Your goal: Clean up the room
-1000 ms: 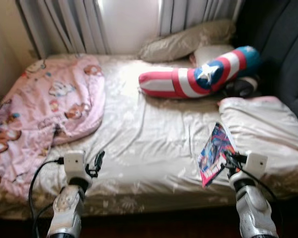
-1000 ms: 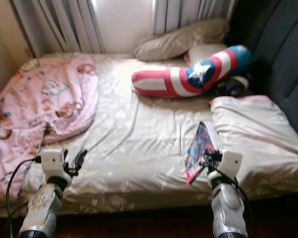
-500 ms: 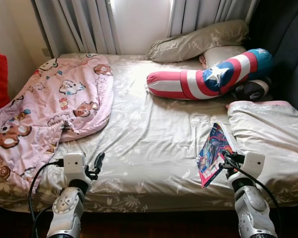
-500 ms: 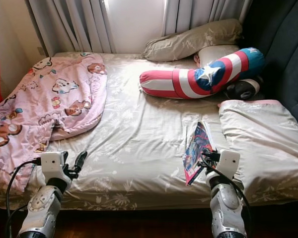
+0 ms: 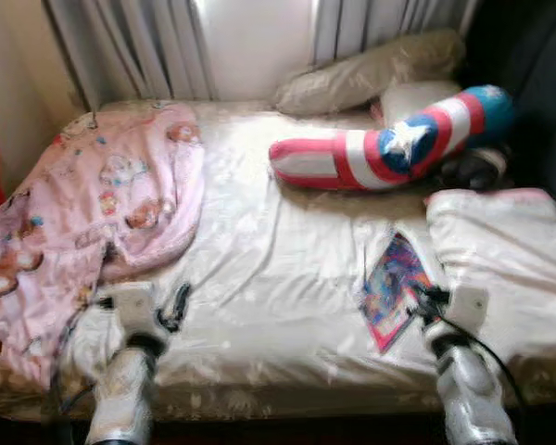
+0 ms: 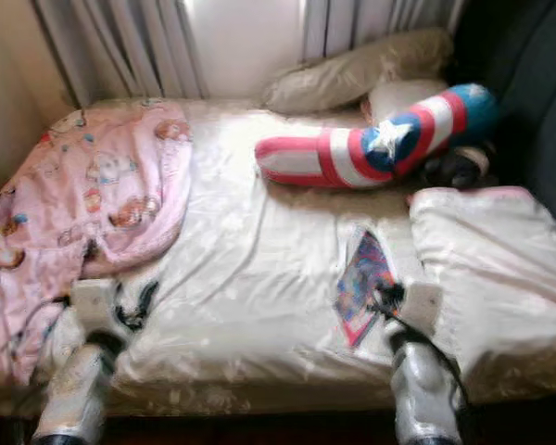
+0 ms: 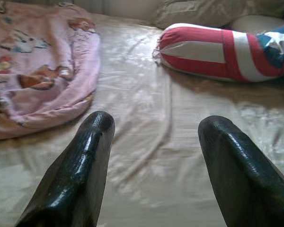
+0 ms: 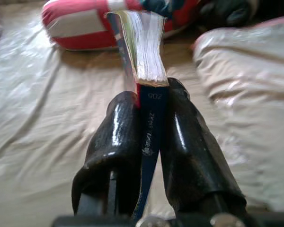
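Right hand [image 8: 149, 142] is clamped on the spine of a book [image 5: 394, 287], holding it upright above the bed [image 5: 269, 278], close to its near edge. The grip takes only the bottom of the spine; the pages fan loose above the fingers [image 8: 116, 142].

Left hand [image 7: 154, 161] hangs empty with fingers spread wide, over bare sheet near the pink blanket [image 5: 93, 204].

Also on the bed: a striped bolster [image 5: 389, 148] toward the headboard end, a pillow [image 5: 371, 69] behind it, and a pale folded cover [image 5: 500, 250] just beside the book.

Risks, as judged:
- The narrow pinch at the spine may let the book pivot or slip out if the arm swings.
- The loose pages could splay and bend if the book catches on the cover.
- The head views are blurred, so the body appears to be moving; jolts would worsen both.
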{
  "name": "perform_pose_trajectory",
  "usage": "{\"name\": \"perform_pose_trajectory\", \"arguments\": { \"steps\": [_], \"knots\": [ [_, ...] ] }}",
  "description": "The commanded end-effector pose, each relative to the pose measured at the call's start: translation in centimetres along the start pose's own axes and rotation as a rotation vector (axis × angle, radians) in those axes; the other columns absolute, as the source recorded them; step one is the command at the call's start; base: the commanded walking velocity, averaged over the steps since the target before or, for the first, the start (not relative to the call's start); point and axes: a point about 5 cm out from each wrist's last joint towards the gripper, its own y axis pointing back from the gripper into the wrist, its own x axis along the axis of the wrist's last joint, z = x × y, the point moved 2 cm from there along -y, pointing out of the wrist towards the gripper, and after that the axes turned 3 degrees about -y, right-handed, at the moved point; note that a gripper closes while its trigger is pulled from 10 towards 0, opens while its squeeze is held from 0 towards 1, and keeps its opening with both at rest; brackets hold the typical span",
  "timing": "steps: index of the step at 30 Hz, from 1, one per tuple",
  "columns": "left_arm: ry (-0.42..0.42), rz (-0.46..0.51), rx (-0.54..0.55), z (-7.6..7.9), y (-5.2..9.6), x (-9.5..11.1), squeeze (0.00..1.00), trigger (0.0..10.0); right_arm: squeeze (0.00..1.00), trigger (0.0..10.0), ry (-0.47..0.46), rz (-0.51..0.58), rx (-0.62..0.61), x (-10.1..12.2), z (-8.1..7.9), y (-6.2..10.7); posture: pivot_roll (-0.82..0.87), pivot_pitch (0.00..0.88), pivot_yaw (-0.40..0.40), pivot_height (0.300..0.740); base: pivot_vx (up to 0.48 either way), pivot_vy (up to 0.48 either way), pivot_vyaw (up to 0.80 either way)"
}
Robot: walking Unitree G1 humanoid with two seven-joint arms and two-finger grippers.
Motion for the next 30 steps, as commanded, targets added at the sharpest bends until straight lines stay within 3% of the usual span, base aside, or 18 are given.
{"name": "perform_pose_trajectory", "arguments": {
  "steps": [1, 10, 30],
  "knots": [
    [-0.016, -0.01, 0.024, -1.03, 0.26, 0.06, 0.0, 10.0, 0.0, 10.0, -0.007, 0.053, 0.041, 1.19, -1.45, -0.59, 0.03, 0.032, -0.035, 0.74, 0.319, 0.0, 0.0],
    [-0.016, -0.009, 0.027, -1.05, 0.27, 0.08, 0.0, 10.0, 0.0, 10.0, 0.01, 0.047, 0.057, 1.1, -1.54, -0.6, 0.03, 0.035, -0.036, 0.74, 0.313, 0.0, 0.0],
    [-0.015, -0.003, 0.024, -0.72, 0.29, 0.23, 0.0, 10.0, 0.0, 10.0, -0.006, 0.067, 0.086, 1.33, -2.06, -0.6, 0.03, 0.042, -0.034, 0.74, 0.0, 0.0, 0.0]
  ]
}}
